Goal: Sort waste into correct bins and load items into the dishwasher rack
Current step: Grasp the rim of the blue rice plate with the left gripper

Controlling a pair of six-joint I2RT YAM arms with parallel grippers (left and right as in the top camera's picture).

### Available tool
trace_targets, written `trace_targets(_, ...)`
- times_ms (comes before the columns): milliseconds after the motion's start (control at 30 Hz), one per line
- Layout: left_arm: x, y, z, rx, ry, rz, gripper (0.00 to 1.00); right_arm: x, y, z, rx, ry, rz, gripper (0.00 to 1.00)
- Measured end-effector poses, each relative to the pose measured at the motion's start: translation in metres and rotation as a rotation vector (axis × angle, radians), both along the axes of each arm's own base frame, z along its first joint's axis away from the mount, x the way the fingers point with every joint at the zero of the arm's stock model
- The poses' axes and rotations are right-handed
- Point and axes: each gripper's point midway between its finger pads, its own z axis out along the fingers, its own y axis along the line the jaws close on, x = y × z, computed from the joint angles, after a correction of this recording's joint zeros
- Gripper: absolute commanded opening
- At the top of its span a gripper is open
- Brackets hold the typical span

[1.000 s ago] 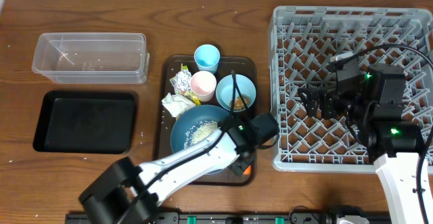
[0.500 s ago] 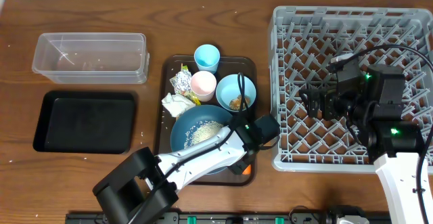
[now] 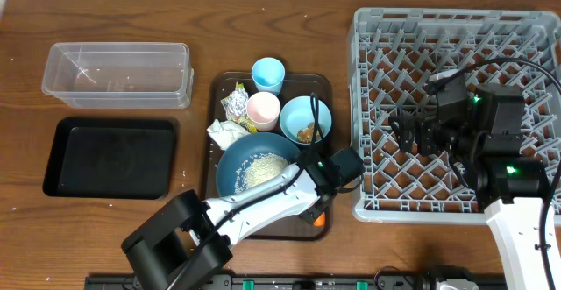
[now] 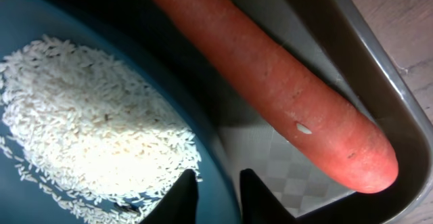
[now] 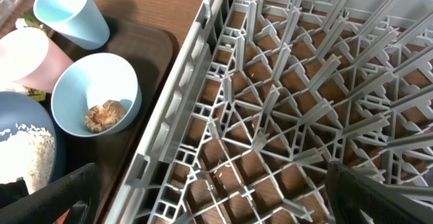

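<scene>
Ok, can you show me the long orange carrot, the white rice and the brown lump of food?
long orange carrot (image 4: 270,82), left wrist view, middle of its length.
white rice grains (image 4: 88,129), left wrist view, centre of the pile.
brownish food lump (image 5: 103,114), right wrist view, top of the lump.

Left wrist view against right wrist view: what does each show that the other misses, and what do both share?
Left wrist only: most of the orange carrot on the serving tray beside the dark blue bowl, and the left gripper's fingertips astride that bowl's rim. Right wrist only: the dishwasher rack, light blue cup, pink cup, and light blue bowl holding a brownish food lump. Both: the dark blue bowl with its white rice, the tray, and a bit of the carrot and left gripper.
</scene>
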Motion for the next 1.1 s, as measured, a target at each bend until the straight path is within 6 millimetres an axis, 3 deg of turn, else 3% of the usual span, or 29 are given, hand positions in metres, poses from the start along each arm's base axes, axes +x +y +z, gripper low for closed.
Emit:
trace_targets(67, 0.0, 0.0, 0.0, 0.0, -0.002, 0.002, 0.06, 0.0, 0.0, 0.0, 0.0, 0.0, 0.0, 0.99)
trace_targets(367, 0.0, 0.003, -0.001, 0.016, -0.002, -0.001, 0.06, 0.0, 0.0, 0.0, 0.0, 0.0, 0.0, 0.99)
trace_targets(600, -0.006, 0.023, 0.004, 0.107, 0.017, -0.003, 0.06, 0.0, 0.0, 0.0, 0.0, 0.0, 0.0, 0.99)
trace_targets(1100, 0.011, 0.007, 0.071, -0.005, -0.085, 0.008, 0.06, 0.0, 0.0, 0.0, 0.0, 0.0, 0.0, 0.99)
